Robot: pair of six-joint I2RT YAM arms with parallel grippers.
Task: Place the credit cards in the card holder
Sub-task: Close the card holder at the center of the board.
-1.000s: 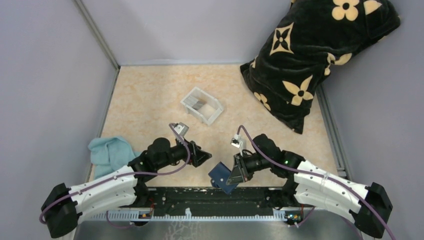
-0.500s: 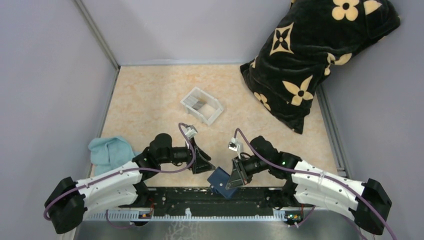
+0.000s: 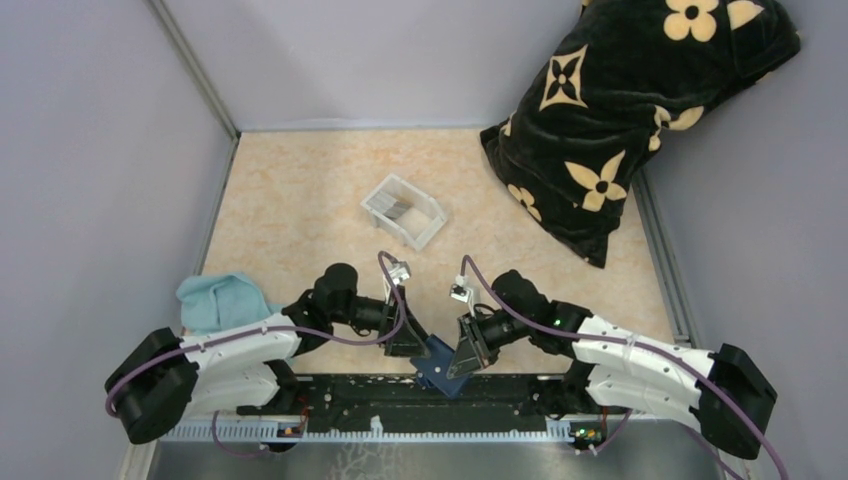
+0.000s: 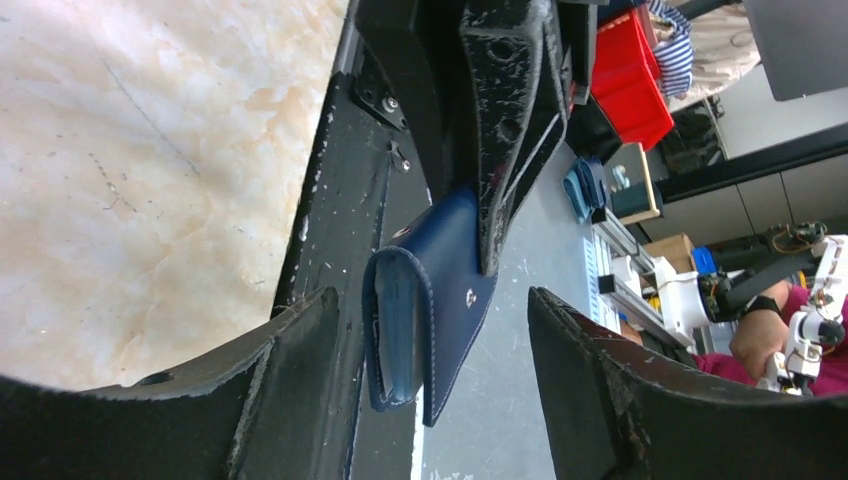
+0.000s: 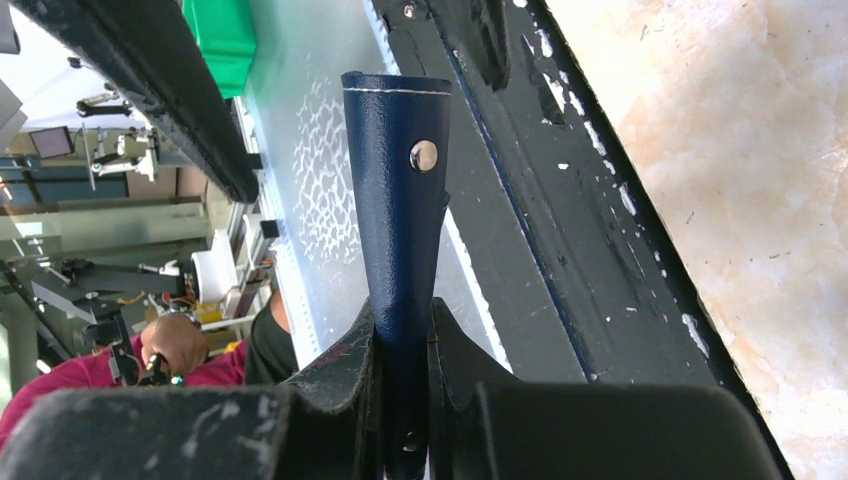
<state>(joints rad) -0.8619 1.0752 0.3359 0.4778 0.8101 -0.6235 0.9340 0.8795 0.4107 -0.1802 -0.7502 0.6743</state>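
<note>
Card holder (image 5: 395,180) clamped by right hand (image 5: 405,335), left hand (image 4: 432,300) spread around it.

Marbled table (image 3: 300,200) carries white tray (image 3: 372,203), teal cloth (image 3: 215,300), flowered pillow (image 3: 620,110).

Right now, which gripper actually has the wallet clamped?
The right gripper: its jaws pinch the navy card holder by one edge. The left gripper only stands open around the free end.

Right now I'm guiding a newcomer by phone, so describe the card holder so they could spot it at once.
Find the marbled tan table, then the black rail along its near edge. At that rail's middle, the right gripper pinches the card holder. It is the only navy-blue thing there, a small stitched fold with a silver snap stud.
</note>
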